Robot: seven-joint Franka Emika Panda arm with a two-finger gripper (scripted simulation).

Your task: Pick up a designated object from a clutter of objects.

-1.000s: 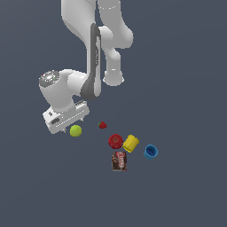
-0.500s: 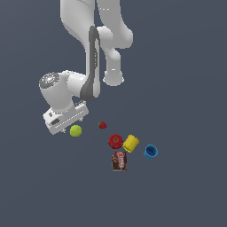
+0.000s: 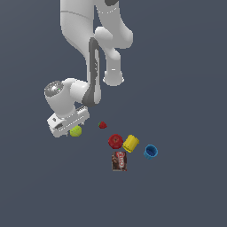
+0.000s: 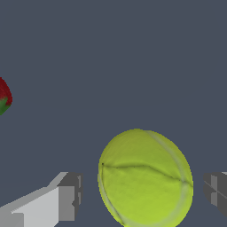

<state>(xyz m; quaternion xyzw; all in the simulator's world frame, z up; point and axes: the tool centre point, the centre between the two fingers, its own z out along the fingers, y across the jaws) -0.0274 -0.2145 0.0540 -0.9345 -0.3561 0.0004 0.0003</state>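
- The yellow-green ball [image 4: 145, 178] is seen low and right of centre in the wrist view, lying between the two grey fingertips [image 4: 70, 196]; in the exterior view it [image 3: 76, 131] sits left of centre, partly hidden under the hand.
- The gripper [image 4: 144, 195] is held wide open and nothing is gripped. A visible gap is left on each side of the ball, so no contact is judged to have been made yet.
- Risk 1: the ball is not centred. The gap to one pad looks wider than to the other, so one finger would likely touch first on closing and the ball could be rolled sideways out of the grasp.
- Risk 2: the pads may close above or below the ball's widest part, since their height relative to it cannot be read from these views. A round surface squeezed off its equator is expected to squirt out.
- Risk 3: a strawberry [image 4: 3, 97] is cut by the left edge of the wrist view and lies just right of the ball in the exterior view [image 3: 103, 125]. An escaping ball could be sent into it.
- The red apple [image 3: 115, 141], yellow cup [image 3: 131, 143], blue cup [image 3: 150, 151] and dark brown-red box [image 3: 119, 161] are grouped lower right of the frame's centre in the exterior view, well apart from the hand; collision there is judged unlikely.
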